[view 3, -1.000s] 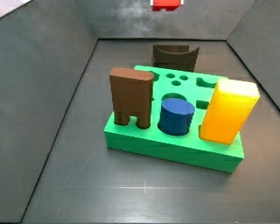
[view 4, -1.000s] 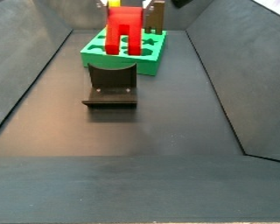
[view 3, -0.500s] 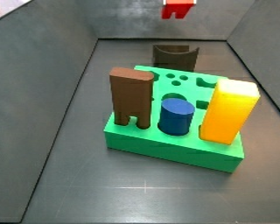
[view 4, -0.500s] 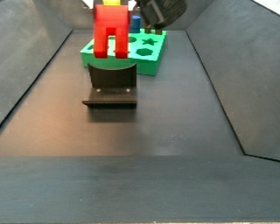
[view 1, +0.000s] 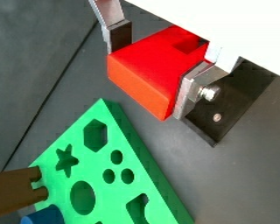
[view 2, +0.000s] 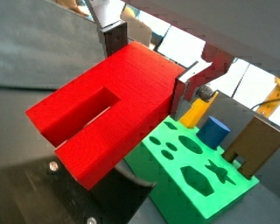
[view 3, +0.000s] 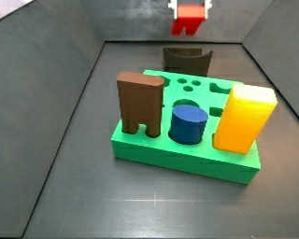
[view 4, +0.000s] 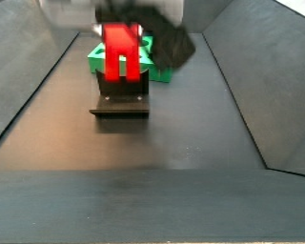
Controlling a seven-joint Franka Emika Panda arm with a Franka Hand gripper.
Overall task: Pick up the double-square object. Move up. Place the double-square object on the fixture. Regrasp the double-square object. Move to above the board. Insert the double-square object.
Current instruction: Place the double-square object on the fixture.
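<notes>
The board (view 3: 177,149) is the largest thing in view, a bright green slab lying on the dark floor (view 3: 139,205), its top cut with shaped holes — a star, a hexagon and round ones show in a wrist view (view 1: 95,166). In a side view three pieces stand in it: a tall brown notched block (view 3: 139,103) at one end, a blue cylinder (view 3: 186,123) in the middle and a yellow-orange block (view 3: 243,117) at the other end. Just beyond the board's far edge in that view stands the fixture (view 3: 186,59), dark and squat with a scooped top; in a side view from the opposite end it sits nearer the camera than the board, on its base plate (view 4: 121,102).

The claw (view 1: 157,61) hangs above the fixture, clenched on the double-square object (view 1: 152,70), whose sides are pressed between the silver fingers (view 1: 196,83) in both wrist views. The red piece shows a slot down its middle (view 2: 101,109). In a side view it hangs upright just above the fixture's scooped top (view 4: 121,52), motion-blurred, so I cannot tell whether the two touch. Seen from the board's side it is small and red, high over the fixture (view 3: 189,16).
</notes>
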